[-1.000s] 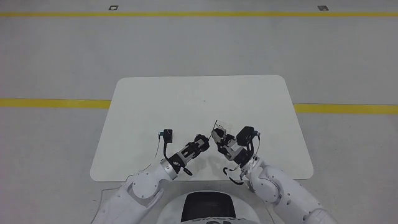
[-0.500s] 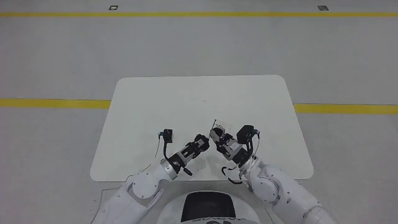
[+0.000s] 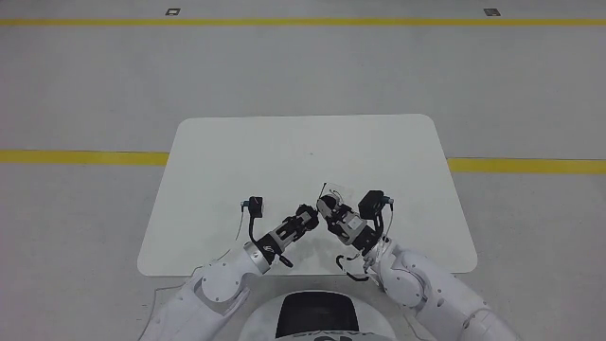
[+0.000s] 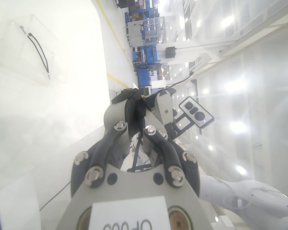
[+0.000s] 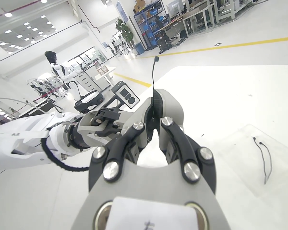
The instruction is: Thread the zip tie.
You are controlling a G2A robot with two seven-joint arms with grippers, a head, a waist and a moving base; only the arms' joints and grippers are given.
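I am holding the zip tie (image 5: 153,77) clamped between my right fingers (image 5: 169,107), above the near edge of the worktop (image 3: 284,142), about at its middle. The strap is standing upright out of my grip, and its head (image 5: 156,59) is pointing up, free in the air. My left fingers (image 4: 112,116) are pressed together just beside the right ones. Whether they are gripping the tail, I cannot tell.

I am judging that the step in hand is to bring the tail into the slot of the head. The head is sitting high above my grip, so I am expecting it to sway when something is pushing on it. For this reason I am planning a slow approach. I am wanting the tail in one line with the slot, going in straight and not from the side, while the right grip is not loosening.

A clear sheet (image 5: 232,144) with two spare zip ties (image 5: 266,161) on it is lying flat on the worktop near my fingers. I am meaning to stay above it and not to touch it.
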